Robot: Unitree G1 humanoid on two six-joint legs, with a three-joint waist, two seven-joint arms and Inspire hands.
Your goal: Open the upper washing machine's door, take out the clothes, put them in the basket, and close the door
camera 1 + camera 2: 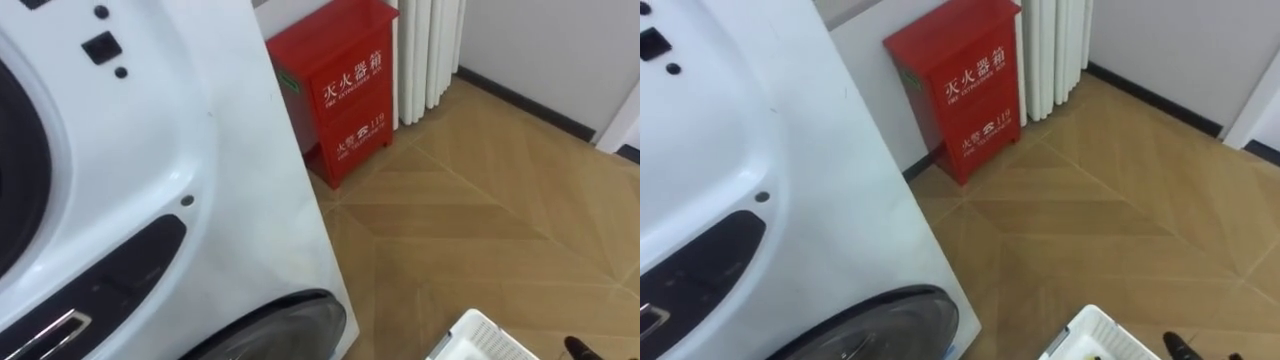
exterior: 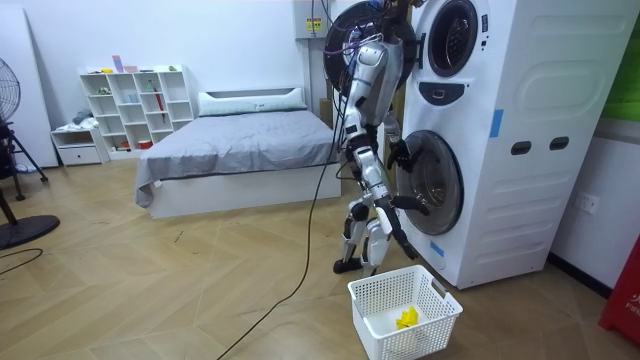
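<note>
We start at the right hand, low and out in front of the robot as it stands right up against the washing machine. It sits at the lower door, and its fingers are almost fully open. The left hand is higher, near the upper edge of that round door, and at this range we can't read its grip.

Moving outward, we can't see into the drum, so any clothes inside are hidden from us. What we can see is one yellow garment lying crumpled in the bottom of the white basket. The basket stands on the floor on the robot's right, below both hands and close to the right one.

We expect the clothes to be light, soft and limp, and perhaps damp and clingy. We'd pinch a bunched fold rather than an edge and lift it clear of the door rim, since a trailing end could snag.
</note>
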